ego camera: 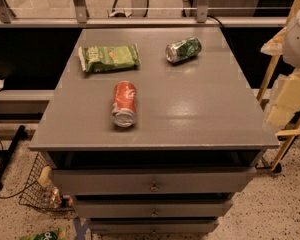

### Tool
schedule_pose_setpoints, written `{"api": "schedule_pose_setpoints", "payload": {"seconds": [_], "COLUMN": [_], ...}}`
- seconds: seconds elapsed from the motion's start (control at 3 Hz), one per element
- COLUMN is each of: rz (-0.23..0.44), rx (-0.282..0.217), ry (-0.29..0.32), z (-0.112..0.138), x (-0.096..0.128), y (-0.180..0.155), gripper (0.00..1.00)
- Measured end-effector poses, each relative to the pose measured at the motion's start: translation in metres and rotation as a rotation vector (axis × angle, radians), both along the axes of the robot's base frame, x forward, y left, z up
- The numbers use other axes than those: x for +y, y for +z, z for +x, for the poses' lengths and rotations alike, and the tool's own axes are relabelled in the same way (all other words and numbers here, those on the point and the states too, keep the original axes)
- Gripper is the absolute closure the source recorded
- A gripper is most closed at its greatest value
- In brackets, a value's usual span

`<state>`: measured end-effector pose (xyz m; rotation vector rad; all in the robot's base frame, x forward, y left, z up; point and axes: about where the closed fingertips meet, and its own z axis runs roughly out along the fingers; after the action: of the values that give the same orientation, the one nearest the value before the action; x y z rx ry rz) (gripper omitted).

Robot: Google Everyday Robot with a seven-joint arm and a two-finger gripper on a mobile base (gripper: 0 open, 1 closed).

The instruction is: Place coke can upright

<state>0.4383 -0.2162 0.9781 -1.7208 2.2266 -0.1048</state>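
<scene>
The coke can (124,104) is red-orange with white script. It lies on its side on the grey cabinet top (190,114), left of centre near the front, with its silver end facing the front edge. My gripper (284,109) shows as pale cream parts at the right edge of the view. It is beyond the cabinet's right side and far from the can, and nothing shows in it.
A green snack bag (109,57) lies flat at the back left. A green can (183,50) lies on its side at the back centre-right. Drawers (154,182) are below the top. A wire basket (37,184) sits on the floor at left, and a wooden frame (277,59) stands at right.
</scene>
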Motion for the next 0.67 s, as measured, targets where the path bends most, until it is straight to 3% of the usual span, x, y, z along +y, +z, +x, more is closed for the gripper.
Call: {"api": "schedule_pose_setpoints", "payload": {"seconds": [0.33, 0.67], "rz": [0.000, 0.011], "rx": [0.000, -0.007], "ry": [0.000, -0.049], "z": [0.000, 0.009], "x": [0.000, 0.017], "y": [0.000, 0.002], "gripper": [0.00, 0.00]}}
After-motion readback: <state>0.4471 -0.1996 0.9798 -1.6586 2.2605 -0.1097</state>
